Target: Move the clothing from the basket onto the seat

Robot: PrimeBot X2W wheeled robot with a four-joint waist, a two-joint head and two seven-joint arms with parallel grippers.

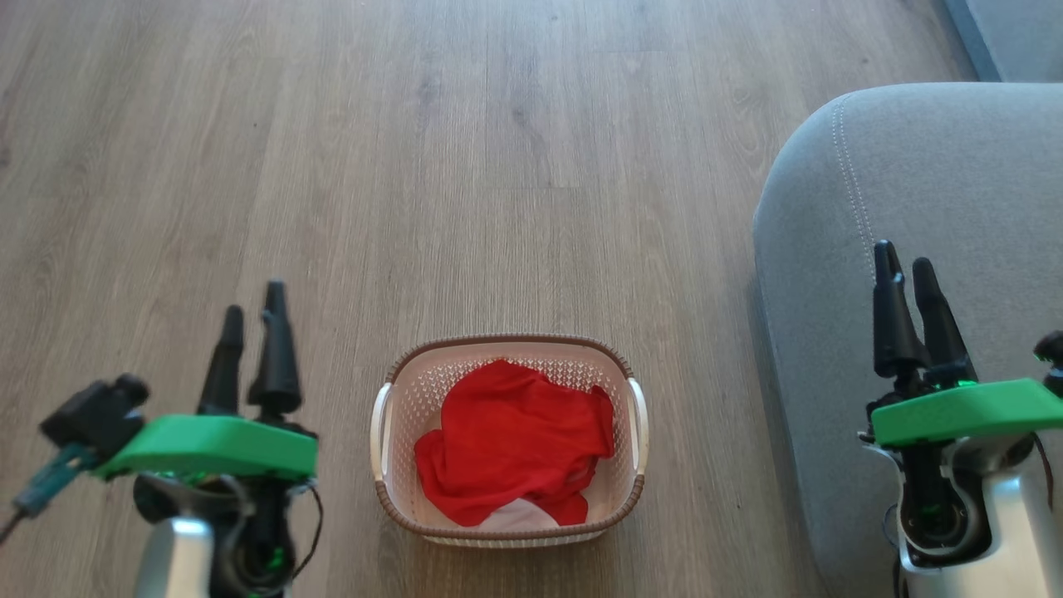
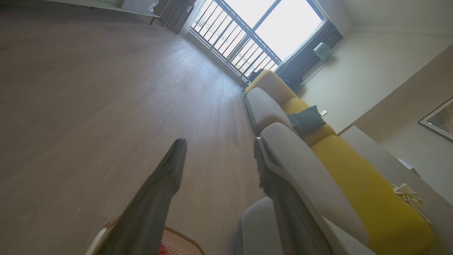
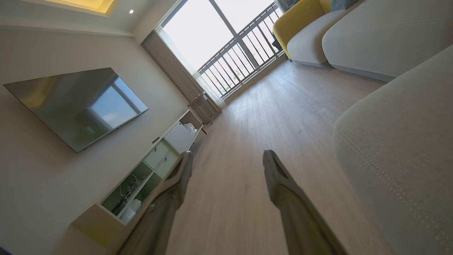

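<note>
The basket (image 1: 432, 384) is sitting on the wooden floor (image 1: 415, 166), out in the open boards and a little way from the floor's edge where the seat (image 1: 955, 183) is standing. The clothing (image 1: 515, 436) is lying bunched inside the basket, covering most of its bottom, with a white patch (image 1: 519, 517) peeking out at the end nearest the robot. None of the red fabric is hanging over the brown rim, and nothing is lying on the grey seat cushion.

The left gripper (image 1: 253, 301) is hovering above the floor to the left of the basket, well apart from it, its two dark fingers pointing away from the robot. In the left wrist view the left gripper (image 2: 219, 145) is standing spread, with nothing between its fingers. The right gripper (image 1: 903, 255) is showing against the seat's rounded corner in the head view. In the right wrist view the right gripper (image 3: 227, 154) is likewise spread and gripping nothing, with bare floor between the fingers.
</note>
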